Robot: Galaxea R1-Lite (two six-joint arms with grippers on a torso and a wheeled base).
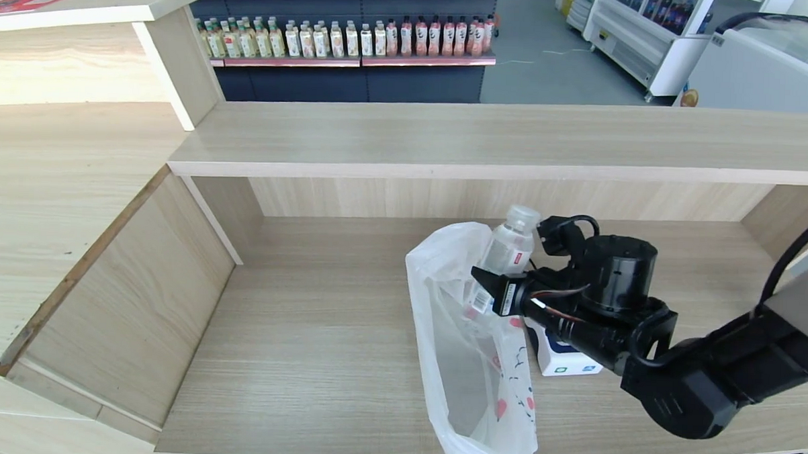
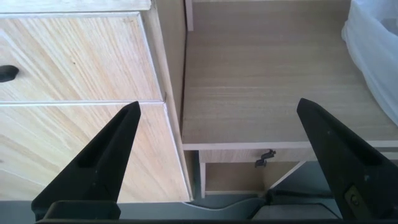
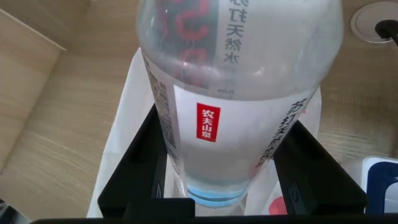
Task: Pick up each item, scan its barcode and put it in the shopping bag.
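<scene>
A clear water bottle point(image 1: 508, 252) with a white label and pale cap is held tilted, its lower end inside the mouth of the white plastic shopping bag point(image 1: 466, 370). My right gripper point(image 1: 493, 284) is shut on the bottle's lower body. In the right wrist view the bottle point(image 3: 242, 93) sits between the black fingers point(image 3: 134, 177) of the right gripper point(image 3: 227, 180), with the bag point(image 3: 124, 118) beneath it. My left gripper point(image 2: 219, 106) is open and holds nothing, above the counter's height, in front of its front edge; the bag point(image 2: 376, 50) shows off to one side.
A white and blue box point(image 1: 564, 357) stands on the wooden counter point(image 1: 319, 345) just right of the bag, under my right arm. A raised shelf point(image 1: 501, 140) runs along the back, and a wooden side wall point(image 1: 126, 298) closes the left. Drawer fronts point(image 2: 74, 56) are beside my left gripper.
</scene>
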